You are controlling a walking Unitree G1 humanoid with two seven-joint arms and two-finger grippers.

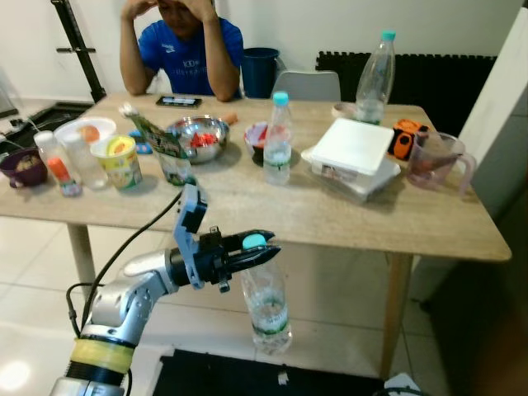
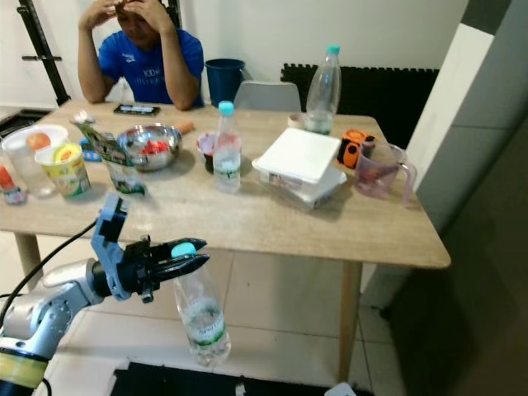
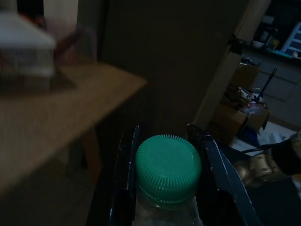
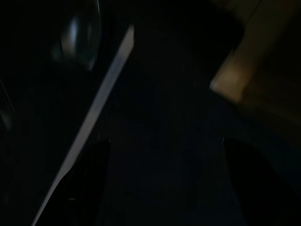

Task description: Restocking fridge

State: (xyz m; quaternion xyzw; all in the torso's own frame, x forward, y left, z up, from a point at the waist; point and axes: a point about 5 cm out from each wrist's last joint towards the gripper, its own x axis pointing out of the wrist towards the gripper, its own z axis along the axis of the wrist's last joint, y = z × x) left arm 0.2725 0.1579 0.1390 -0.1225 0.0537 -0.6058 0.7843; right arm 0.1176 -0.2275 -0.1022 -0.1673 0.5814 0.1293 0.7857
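Observation:
A clear plastic water bottle (image 1: 266,305) with a green cap (image 3: 168,165) hangs in front of the wooden table (image 1: 330,219), below its front edge. My left gripper (image 1: 262,247) is shut on the bottle's neck just under the cap, one black finger (image 3: 126,179) on each side. The bottle's body tilts slightly, its label toward the floor. In the very dark right wrist view, two dark fingers (image 4: 91,174) stand wide apart with nothing between them.
The table holds a small bottle (image 1: 278,140), a tall bottle (image 1: 372,78), a white lidded box (image 1: 355,153), a steel bowl (image 1: 200,136), a pink jug (image 1: 435,161) and cups. A person (image 1: 186,45) sits at the far side. A tall dark panel (image 2: 487,247) rises on the right.

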